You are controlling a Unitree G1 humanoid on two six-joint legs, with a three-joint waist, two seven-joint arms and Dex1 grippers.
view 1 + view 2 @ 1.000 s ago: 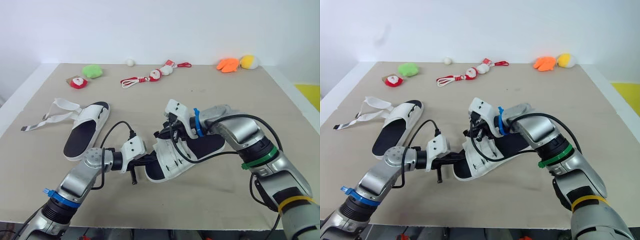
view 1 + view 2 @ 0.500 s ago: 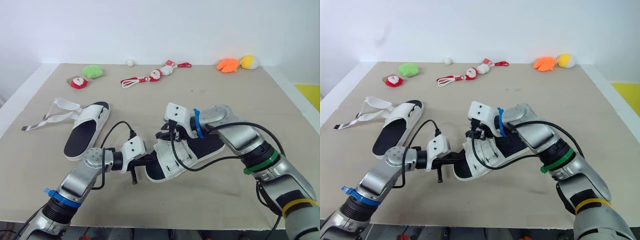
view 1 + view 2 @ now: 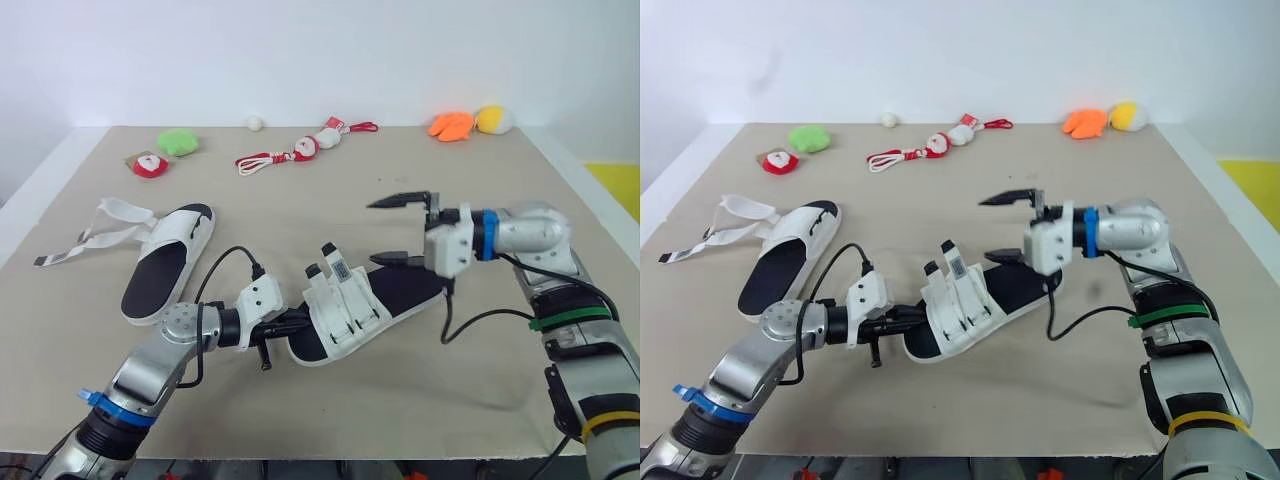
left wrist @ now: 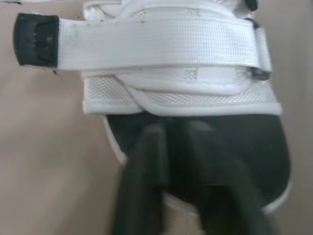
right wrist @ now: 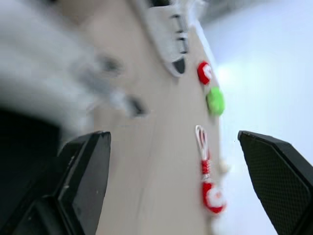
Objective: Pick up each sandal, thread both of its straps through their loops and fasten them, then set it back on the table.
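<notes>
Near the table point(image 3: 480, 380) centre, our right fingers point(image 3: 400, 200) have let go and drawn back, wide open and empty. Our left fingers point(image 4: 145, 171) still pinch the toe of the near sandal point(image 3: 400, 290), whose straps point(image 3: 340, 300) look fastened. We judge moving this same sandal comes next.

Nothing legible anywhere: the small dark-printed tag point(image 3: 335, 268) on a strap tip of the sandal point(image 3: 400, 290) at 6 o'clock on the table point(image 3: 470, 390) is too small to read.
</notes>
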